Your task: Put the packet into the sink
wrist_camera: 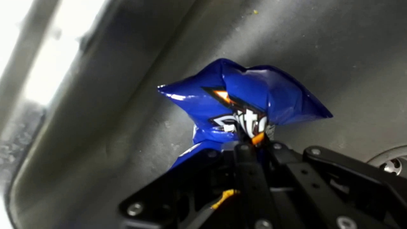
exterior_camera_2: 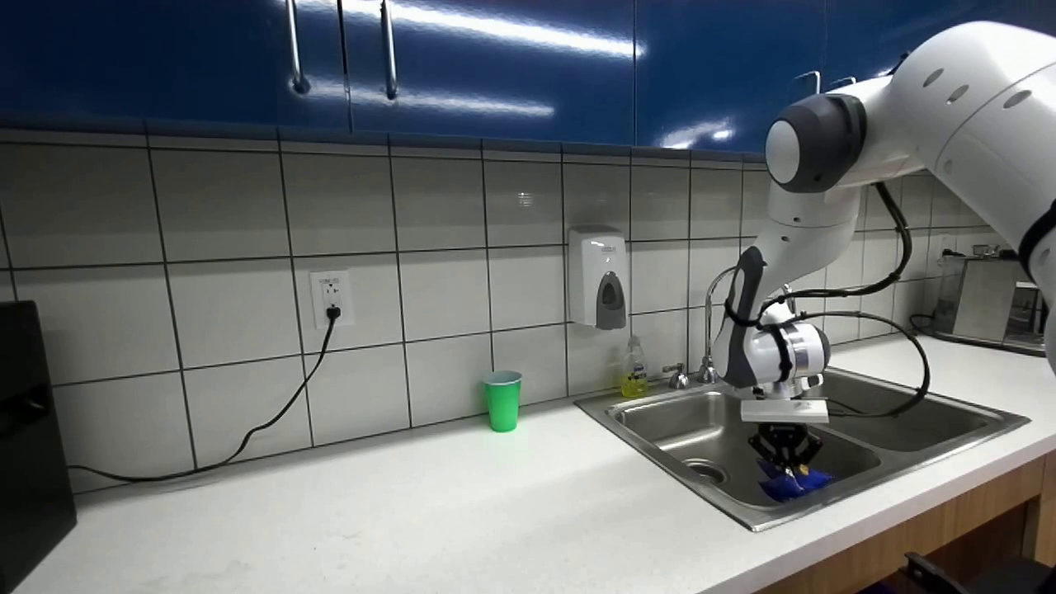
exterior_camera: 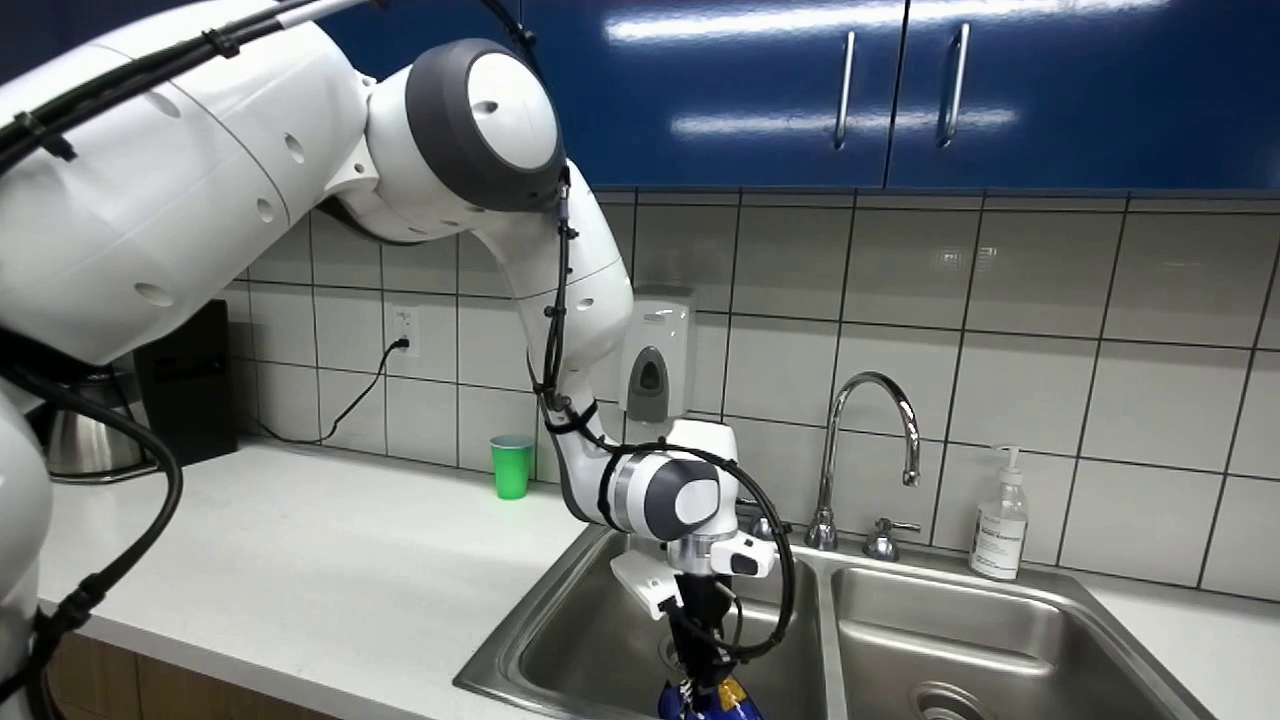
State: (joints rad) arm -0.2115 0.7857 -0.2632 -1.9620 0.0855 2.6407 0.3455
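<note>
I have the blue foil snack packet (wrist_camera: 241, 100) pinched in my claw (wrist_camera: 253, 141), jaws close together on its crumpled middle, and it is inside the sink (exterior_camera_2: 676, 465), in the basin (wrist_camera: 334, 54) nearer the green cup (exterior_camera_2: 502, 403). In the wrist view most of the packet spreads towards twelve o'clock from my grip: one pointed corner reaches ten, another about half past two, so what I see of its long axis runs roughly nine to three, across the claw. A further blue fold shows between eight and nine, partly hidden by the claw itself. The drain (wrist_camera: 391, 166) lies between three and four, the bright steel rim (wrist_camera: 52, 73) between nine and ten, and no visible part of the packet crosses that rim. Whether its underside touches the basin floor I cannot tell. I judge that no sideways travel is needed: ease down if there is a gap, let go, then lift straight away, minding that the foil may cling.
</note>
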